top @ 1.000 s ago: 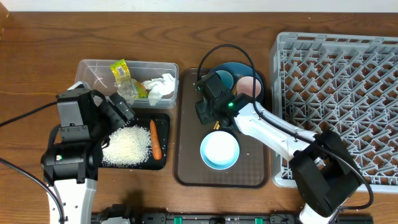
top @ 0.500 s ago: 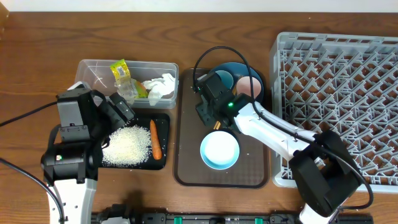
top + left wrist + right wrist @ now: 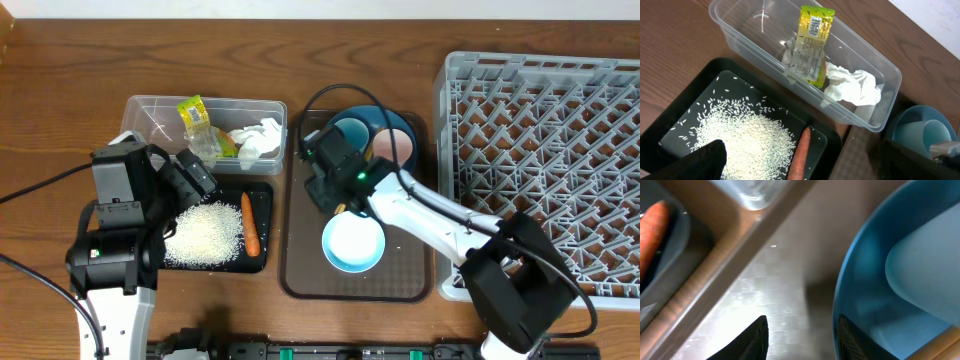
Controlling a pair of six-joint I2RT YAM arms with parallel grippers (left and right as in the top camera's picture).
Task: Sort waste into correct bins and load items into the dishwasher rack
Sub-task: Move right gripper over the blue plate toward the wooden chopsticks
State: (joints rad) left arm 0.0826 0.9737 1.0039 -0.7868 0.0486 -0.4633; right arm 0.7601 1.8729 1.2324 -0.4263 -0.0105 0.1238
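Nearest your left arm, locate the black tray (image 3: 262,200) on the surface (image 3: 80,60). It holds a heap of loose white rice (image 3: 205,233) and one orange carrot (image 3: 250,224), which lies along the right side of the tray beside the rice. The left claw (image 3: 802,155) hangs above this tray with its fingers fully spread and pinches nothing.

Just to the right, the brown serving tray (image 3: 400,275) carries the white-and-light-blue bowl (image 3: 353,243), upright in its near half.

Behind the bowl, the dark blue plate (image 3: 860,295) lies in the far half of the brown serving tray. The right claw (image 3: 801,330) hangs low at the plate's left edge. Its fingers stand partly spread, one over the tray floor and the other over the plate, with the rim under the gap. Nothing is pinched between them. The plate carries the light blue cup (image 3: 350,133) on its left and the pale pink cup (image 3: 396,146) on its right, both upright.

Behind the black tray, the clear tub (image 3: 150,115) holds the yellow-green wrapper (image 3: 197,122), standing tilted, and the crumpled white tissue (image 3: 256,138) to its right.

The grey dishwasher rack (image 3: 545,170) stands on the right, just beside the brown serving tray.
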